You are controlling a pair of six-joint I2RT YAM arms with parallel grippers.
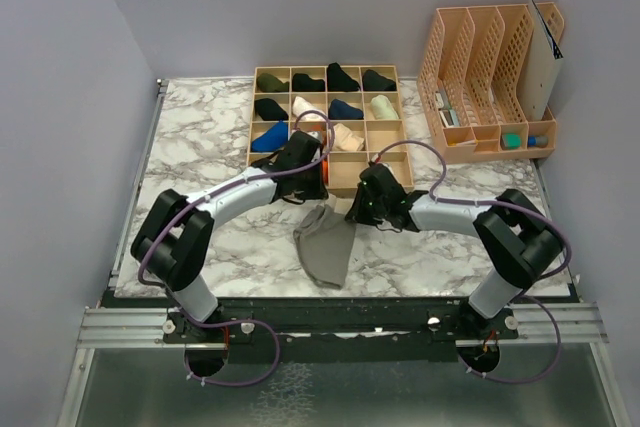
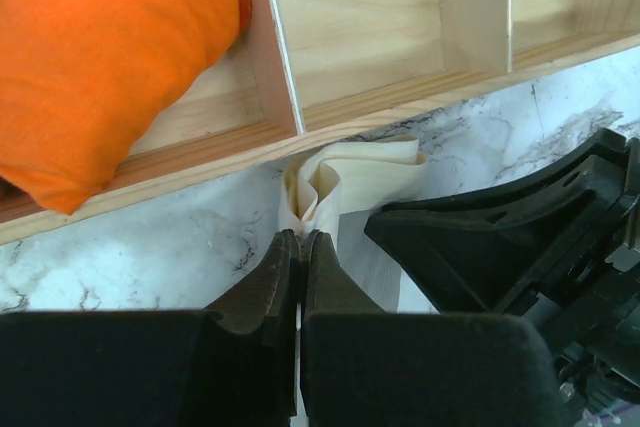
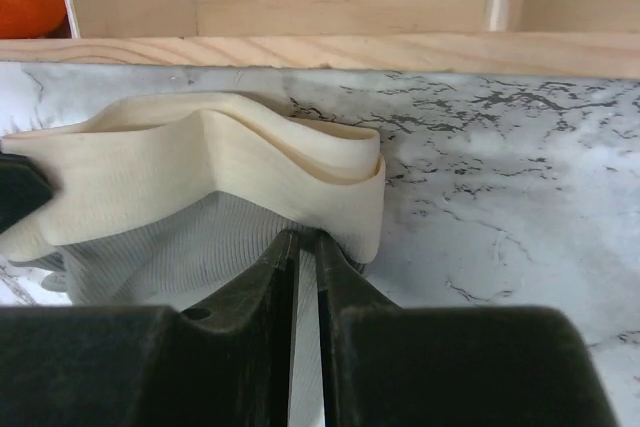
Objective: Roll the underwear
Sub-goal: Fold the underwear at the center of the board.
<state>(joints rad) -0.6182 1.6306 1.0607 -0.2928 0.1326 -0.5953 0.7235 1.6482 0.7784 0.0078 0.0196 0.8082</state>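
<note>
Your left gripper [image 2: 301,237] pinches the cream band [image 3: 200,162] of the grey underwear [image 1: 325,247]; your right gripper [image 3: 305,235] touches the band's edge, grip unclear; both arms reach forward, wrists low

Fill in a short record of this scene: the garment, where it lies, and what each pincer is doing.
garment: grey underwear with a cream band
place: on the marble table, in front of the wooden tray
left pincer: shut on the cream band
right pincer: jaws nearly together at the band's edge; grip unclear
rolled: not yet, grey part lies spread out
</note>
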